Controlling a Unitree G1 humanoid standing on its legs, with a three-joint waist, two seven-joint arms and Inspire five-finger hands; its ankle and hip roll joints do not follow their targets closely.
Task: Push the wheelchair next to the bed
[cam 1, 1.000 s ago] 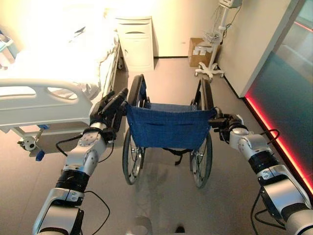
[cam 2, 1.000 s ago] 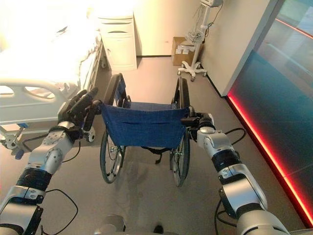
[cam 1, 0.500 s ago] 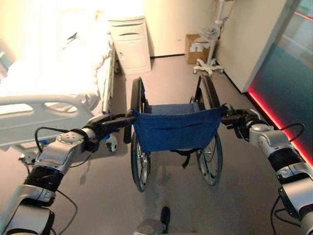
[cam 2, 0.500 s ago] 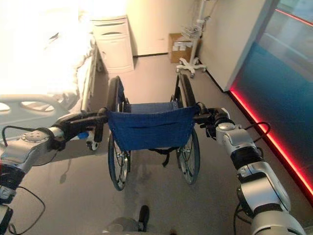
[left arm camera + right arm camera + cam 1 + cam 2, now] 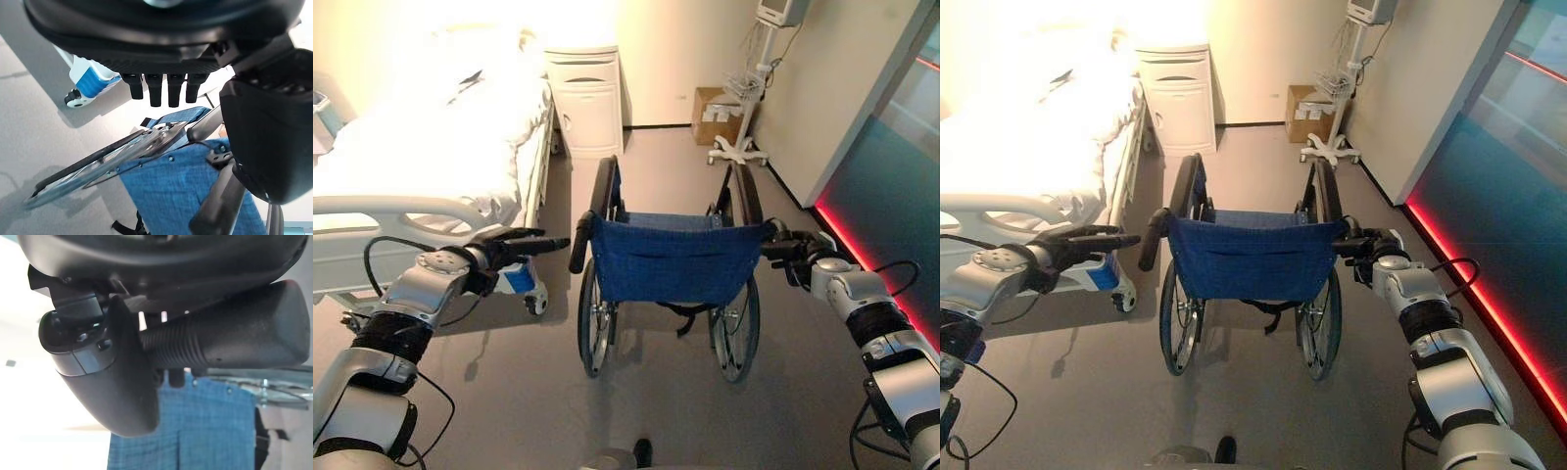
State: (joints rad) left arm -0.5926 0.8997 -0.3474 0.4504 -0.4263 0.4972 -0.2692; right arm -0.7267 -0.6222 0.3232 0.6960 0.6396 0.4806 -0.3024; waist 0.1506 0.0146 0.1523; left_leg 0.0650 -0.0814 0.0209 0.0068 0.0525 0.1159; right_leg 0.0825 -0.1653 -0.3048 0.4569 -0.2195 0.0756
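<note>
The wheelchair has a blue cloth back and stands in the aisle facing away from me, its left wheel close to the bed. My left hand is open, stretched out level at the chair's left side. Its fingertips reach up to the left push handle, and I cannot tell whether they touch it. In the left wrist view the straight fingers point over the blue back. My right hand is shut on the right push handle, with the thumb wrapped under the ribbed grip.
A white nightstand stands at the bed's head. A cardboard box and a wheeled monitor stand sit by the far right wall. A glass wall with a red light strip runs along the right. Open floor lies ahead of the wheelchair.
The view has shifted as I walk. My left arm has swung out to the left and its hand has dropped level, fingers straight at the left handle. The right hand keeps its hold.
</note>
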